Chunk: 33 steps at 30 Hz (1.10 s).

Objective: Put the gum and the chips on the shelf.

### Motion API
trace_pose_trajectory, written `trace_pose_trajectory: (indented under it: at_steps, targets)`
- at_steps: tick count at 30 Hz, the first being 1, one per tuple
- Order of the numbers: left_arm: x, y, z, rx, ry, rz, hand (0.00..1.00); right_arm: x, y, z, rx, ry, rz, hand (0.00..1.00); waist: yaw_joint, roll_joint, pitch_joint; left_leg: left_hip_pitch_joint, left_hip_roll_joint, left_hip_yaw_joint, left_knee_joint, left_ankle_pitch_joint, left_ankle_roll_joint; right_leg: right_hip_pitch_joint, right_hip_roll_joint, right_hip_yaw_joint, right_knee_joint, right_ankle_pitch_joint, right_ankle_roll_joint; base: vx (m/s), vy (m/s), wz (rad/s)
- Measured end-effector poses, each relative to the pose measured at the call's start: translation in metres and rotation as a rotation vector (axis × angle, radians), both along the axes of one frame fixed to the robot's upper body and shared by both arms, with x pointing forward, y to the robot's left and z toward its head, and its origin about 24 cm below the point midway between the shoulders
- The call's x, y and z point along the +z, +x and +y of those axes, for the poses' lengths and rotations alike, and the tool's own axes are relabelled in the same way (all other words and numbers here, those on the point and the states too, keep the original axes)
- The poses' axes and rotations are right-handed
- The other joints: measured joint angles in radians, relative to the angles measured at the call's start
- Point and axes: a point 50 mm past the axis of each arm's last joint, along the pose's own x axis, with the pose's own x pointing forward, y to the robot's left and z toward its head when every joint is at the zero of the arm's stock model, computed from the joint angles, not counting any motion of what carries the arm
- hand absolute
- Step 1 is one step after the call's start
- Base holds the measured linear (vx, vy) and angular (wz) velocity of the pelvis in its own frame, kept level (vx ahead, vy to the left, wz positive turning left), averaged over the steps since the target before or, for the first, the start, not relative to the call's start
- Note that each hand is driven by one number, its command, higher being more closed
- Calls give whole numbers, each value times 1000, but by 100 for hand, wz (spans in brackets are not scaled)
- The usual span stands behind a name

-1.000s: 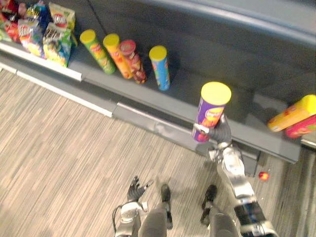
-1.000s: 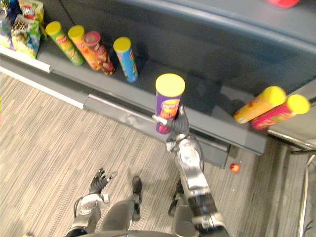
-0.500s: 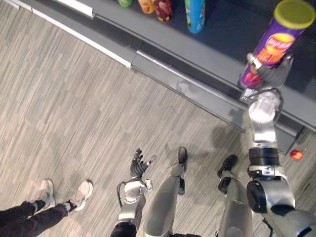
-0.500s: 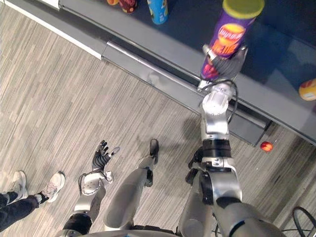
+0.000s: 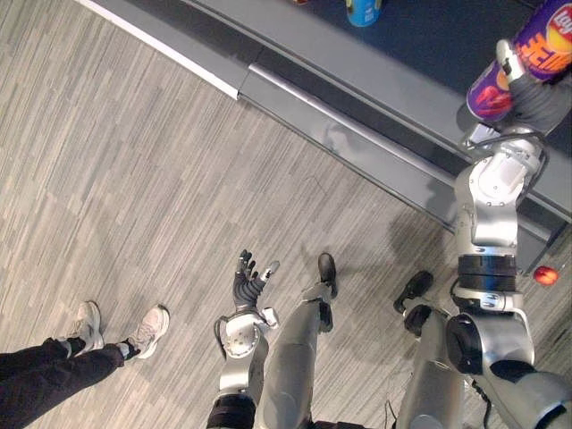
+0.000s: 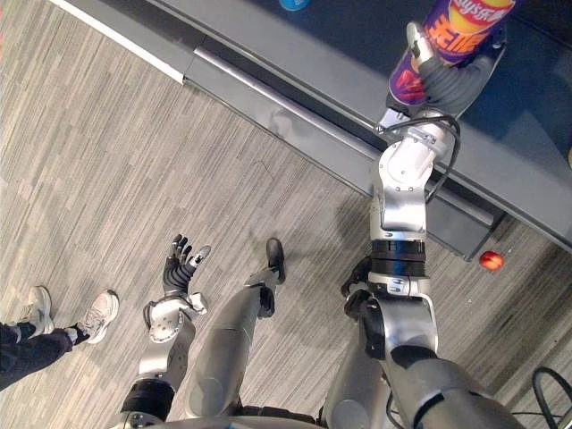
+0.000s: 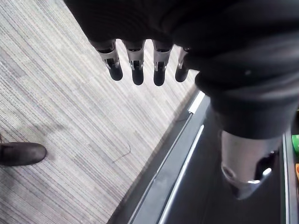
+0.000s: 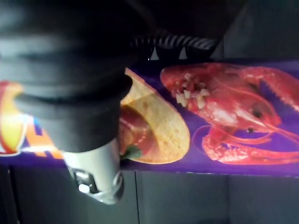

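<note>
A purple chips can [image 5: 527, 58] stands upright over the dark grey shelf [image 5: 411, 98] at the top right, its lid cut off by the view's edge. My right hand [image 5: 536, 94] is shut on its lower half; in the right wrist view the thumb [image 8: 96, 168] lies across the can's purple label [image 8: 219, 116] with a lobster picture. My left hand [image 5: 248, 284] hangs low over the floor, fingers spread and straight, holding nothing. In the left wrist view its fingers [image 7: 140, 70] point at the floor and the shelf's front edge [image 7: 173, 163].
A blue can's base [image 5: 362, 11] shows on the shelf at the top. A small red ball [image 5: 544, 275] lies on the striped floor below the shelf at the right. A person's legs and white shoes [image 5: 116, 331] stand at the lower left.
The camera has tilted down, so the shelf slid up towards the top of the picture. My right hand has carried the purple can further over the shelf. The left hand stays where it was.
</note>
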Motion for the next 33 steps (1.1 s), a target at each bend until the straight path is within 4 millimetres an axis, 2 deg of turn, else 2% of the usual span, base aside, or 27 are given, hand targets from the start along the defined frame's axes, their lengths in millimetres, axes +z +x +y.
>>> trace_pose_trajectory:
  at_steps: [2, 6, 14, 23, 33]
  targets:
    - [0, 0, 0, 0, -2, 0, 0, 5, 0, 1, 1, 5, -16, 100, 0, 0, 0, -12, 4, 14, 3, 5, -5, -17, -8, 0, 14, -6, -1, 31, -52, 8]
    - [0, 0, 0, 12, -37, -2, 0, 10, -1, 2, 12, 22, -33, 100, 14, 0, 0, -22, 2, 15, 5, 17, 8, -38, -17, 0, 37, -11, -7, 70, -70, 4]
    - [4, 2, -4, 2, -39, -19, 0, 23, 1, 4, 27, 19, -60, 100, 15, 0, 0, -51, -7, 9, -2, 32, 6, -75, -32, -3, 65, -26, -12, 23, -46, 6]
    - [8, 3, -10, -14, -70, -42, 0, 10, 12, -9, 38, 100, 9, 100, 15, -1, 0, -72, -15, 9, -46, 66, -2, -119, -42, -3, 82, -31, -20, -4, -40, 4]
    - [11, 2, -11, -19, -75, -56, 0, 12, 19, -12, 32, 96, 30, 100, 15, -1, 0, -87, -21, 12, -67, 91, -5, -157, -54, 1, 111, -38, -32, -13, -35, 3]
